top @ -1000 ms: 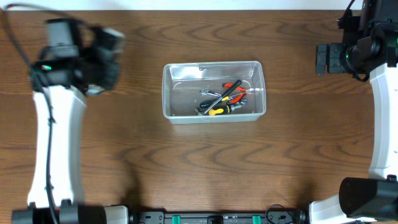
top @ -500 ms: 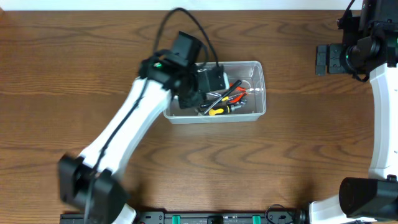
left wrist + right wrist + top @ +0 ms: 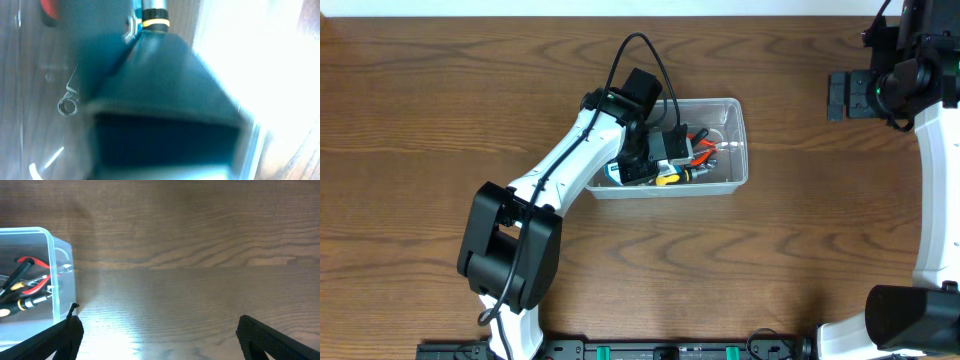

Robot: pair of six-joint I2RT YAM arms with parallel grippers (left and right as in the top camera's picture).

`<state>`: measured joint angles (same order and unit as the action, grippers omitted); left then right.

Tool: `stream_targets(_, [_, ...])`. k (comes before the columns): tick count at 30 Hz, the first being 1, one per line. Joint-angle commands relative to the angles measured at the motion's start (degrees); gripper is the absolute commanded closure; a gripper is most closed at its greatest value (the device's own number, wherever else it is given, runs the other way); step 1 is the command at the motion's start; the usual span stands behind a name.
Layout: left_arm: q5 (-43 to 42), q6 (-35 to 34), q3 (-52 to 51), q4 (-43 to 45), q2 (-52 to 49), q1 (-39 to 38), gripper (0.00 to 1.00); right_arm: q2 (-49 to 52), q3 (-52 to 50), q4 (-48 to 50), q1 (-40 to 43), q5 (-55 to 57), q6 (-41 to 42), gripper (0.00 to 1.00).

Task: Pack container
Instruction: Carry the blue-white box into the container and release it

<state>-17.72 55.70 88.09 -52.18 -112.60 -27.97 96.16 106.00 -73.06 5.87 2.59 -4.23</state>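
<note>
**Packing part done, left arm down in the container**

The container (image 3: pixel 737 120) stands on the tabletop (image 3: pixel 820 250), near the middle and a little towards the far edge. Several tools already lie in its right half: red-handled pliers (image 3: pixel 700 150), a yellow-and-black screwdriver (image 3: pixel 676 178) and a ring-ended wrench (image 3: pixel 67 106). Nothing loose shows on the wood around it, so by my reading most of the packing is done.

The left pincer (image 3: pixel 658 158) is low inside the container, over the tools. A dark blue box (image 3: pixel 165 100) fills its wrist view (badly blurred). I cannot tell whether the jaws grip that box, but they stand a little apart. If the box is the last item, what is left is to set it down and lift the arm clear.

The right pincer (image 3: pixel 162 337) hangs over bare wood well to the right of the container. Its jaws are spread wide with nothing between them.

No brand, label or writing can be read on the container, the tools or the box.
</note>
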Motion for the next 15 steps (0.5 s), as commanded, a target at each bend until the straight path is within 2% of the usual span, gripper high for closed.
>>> stream_targets(1, [-1.09, -0.28, 0.33, 0.09, 0.26, -0.09, 0.45, 0.11, -0.20, -0.02, 0.59, 0.37, -0.59, 0.01])
stream_targets(5, [-1.07, -0.28, 0.33, 0.70, 0.26, -0.09, 0.33, 0.11, -0.20, -0.02, 0.59, 0.37, -0.59, 0.01])
stream_targets(12, [3.78, -0.28, 0.33, 2.62, 0.26, -0.09, 0.32, 0.11, -0.20, -0.04, 0.59, 0.39, -0.59, 0.01])
stream_targets(15, [8.41, -0.94, 0.33, 4.13, 0.26, -0.09, 0.31, 0.11, -0.20, -0.04, 0.59, 0.37, -0.57, 0.01])
